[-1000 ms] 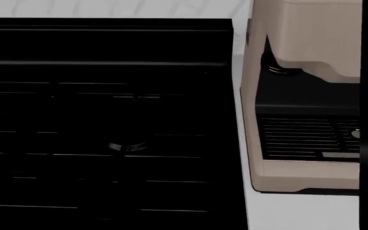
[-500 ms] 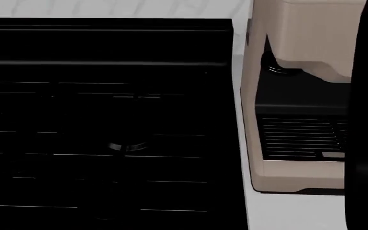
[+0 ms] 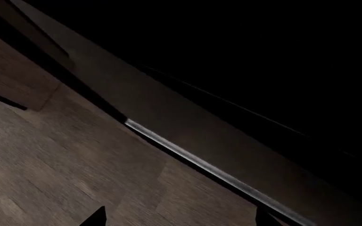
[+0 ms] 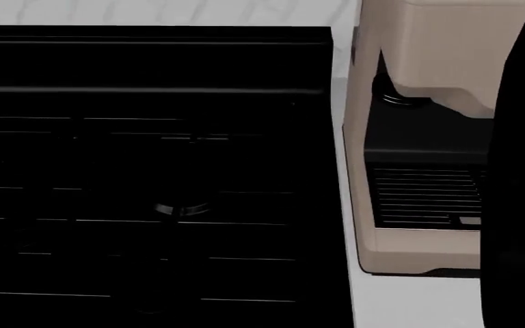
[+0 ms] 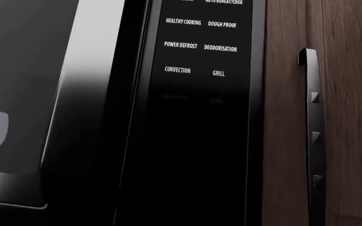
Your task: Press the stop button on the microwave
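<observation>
Microwave control panel (image 5: 200, 94) fills the middle of the right wrist view: a glossy black vertical strip with white labels in two columns, legible ones being HEALTHY COOKING, DOUGH PROOF, POWER DEFROST, DEODORISATION, CONVECTION (image 5: 177, 69) and GRILL (image 5: 218, 73). One fainter row beneath them cannot be read; the rest of the strip is dark, and the stop button cannot be told apart there. Beside the panel on one side is the microwave door (image 5: 49, 94), dark with a pale reflection; on the other side a wood-grain cabinet front (image 5: 350, 117) carrying a slim metal handle (image 5: 313, 122). Neither fingertip of the right end effector shows in that view, so its state cannot be told. Head view: right arm (image 4: 518, 205) is a dark bar crossing the right edge, in front of a beige coffee machine (image 4: 426, 137) with a black drip grille (image 4: 422, 198), standing on the white bench (image 4: 409, 301). A black cooktop (image 4: 153, 171) takes up the left. Left wrist view: left end effector (image 3: 177, 219) shows two dark tips set apart, spread, over wood-grain floor (image 3: 61, 165), near a metal strip (image 3: 193, 160).
</observation>
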Available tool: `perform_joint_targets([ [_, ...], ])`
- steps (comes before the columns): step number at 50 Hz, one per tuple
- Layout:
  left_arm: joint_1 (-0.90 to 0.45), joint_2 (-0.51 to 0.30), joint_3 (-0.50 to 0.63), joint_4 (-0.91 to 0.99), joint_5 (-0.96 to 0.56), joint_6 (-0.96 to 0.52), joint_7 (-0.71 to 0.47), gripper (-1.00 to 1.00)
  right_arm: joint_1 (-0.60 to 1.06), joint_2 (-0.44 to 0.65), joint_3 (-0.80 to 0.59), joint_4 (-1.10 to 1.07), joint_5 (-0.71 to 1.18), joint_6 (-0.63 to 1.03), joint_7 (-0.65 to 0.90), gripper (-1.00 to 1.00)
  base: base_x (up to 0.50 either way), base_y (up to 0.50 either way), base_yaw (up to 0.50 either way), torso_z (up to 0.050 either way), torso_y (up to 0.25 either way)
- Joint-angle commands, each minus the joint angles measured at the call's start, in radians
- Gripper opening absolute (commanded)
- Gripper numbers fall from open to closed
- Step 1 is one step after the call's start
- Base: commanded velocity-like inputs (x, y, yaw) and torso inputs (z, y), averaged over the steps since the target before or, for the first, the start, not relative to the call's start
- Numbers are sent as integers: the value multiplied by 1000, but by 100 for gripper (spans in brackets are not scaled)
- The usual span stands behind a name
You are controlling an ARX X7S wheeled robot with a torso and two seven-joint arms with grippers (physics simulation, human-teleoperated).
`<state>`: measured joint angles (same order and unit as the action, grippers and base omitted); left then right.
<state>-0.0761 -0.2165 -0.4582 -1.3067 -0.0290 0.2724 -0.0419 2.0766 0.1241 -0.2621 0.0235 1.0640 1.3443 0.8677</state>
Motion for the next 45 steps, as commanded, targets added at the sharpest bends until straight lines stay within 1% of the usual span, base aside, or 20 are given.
perform_joint_targets([
  [1,-8,1,15,-2,0,-1,0,100,-38,5,11,-36,45,28,39,-100,0,0,0,0,0],
  [15,-8,1,15,-2,0,-1,0,100,-49,-7,40,-60,125,63,101,-100,1,0,-1,0,1],
  [23,-8,1,15,-2,0,-1,0,100,-59,-22,77,-90,214,104,171,-100,0,0,-1,0,0],
  [29,-8,1,15,-2,0,-1,0,100,-61,-16,80,-93,234,102,188,-100,2,0,-1,0,0],
  [34,-8,1,15,-2,0,-1,0,100,-68,-3,57,-97,225,91,179,-100,0,0,-1,0,0],
  [45,-8,1,15,-2,0,-1,0,100,-94,27,-34,-51,123,-12,72,-100,1,0,-1,0,0],
])
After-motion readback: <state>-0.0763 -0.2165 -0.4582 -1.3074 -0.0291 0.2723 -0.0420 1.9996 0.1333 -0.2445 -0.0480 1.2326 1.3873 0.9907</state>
